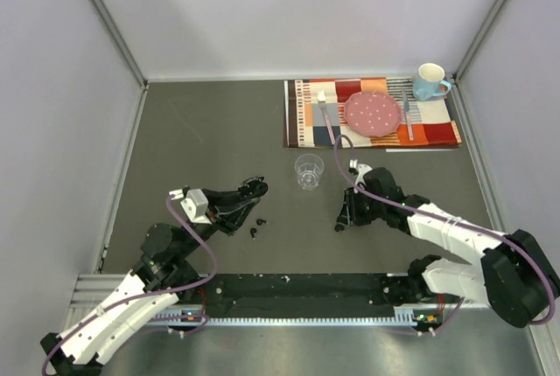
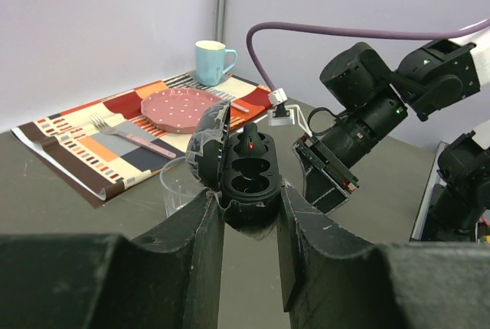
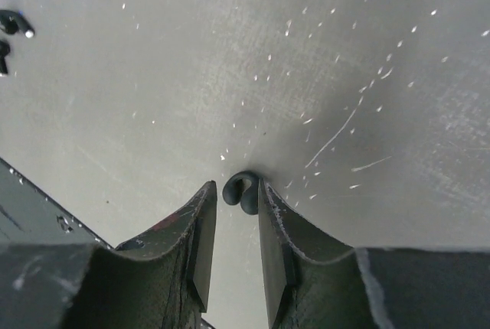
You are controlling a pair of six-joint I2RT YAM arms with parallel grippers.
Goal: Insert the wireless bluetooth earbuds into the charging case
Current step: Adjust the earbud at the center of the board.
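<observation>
My left gripper (image 2: pixel 246 195) is shut on the black charging case (image 2: pixel 245 172), held off the table with its lid swung open to the left. Two wells face up and look empty; at the far end a small black piece shows a red light. In the top view the case (image 1: pixel 255 189) is left of centre. My right gripper (image 3: pixel 236 185) is down at the table, narrowly open. A black earbud (image 3: pixel 242 192) lies between its fingertips, touching the right finger, with a slim gap to the left one. Two more earbuds (image 1: pixel 262 221) (image 1: pixel 254 233) lie loose below the case.
A clear plastic cup (image 1: pixel 309 171) stands between the arms. At the back right, a striped placemat (image 1: pixel 306 118) carries a pink plate (image 1: pixel 373 113), a fork (image 1: pixel 327 112) and a blue mug (image 1: pixel 430 81). White walls enclose the table.
</observation>
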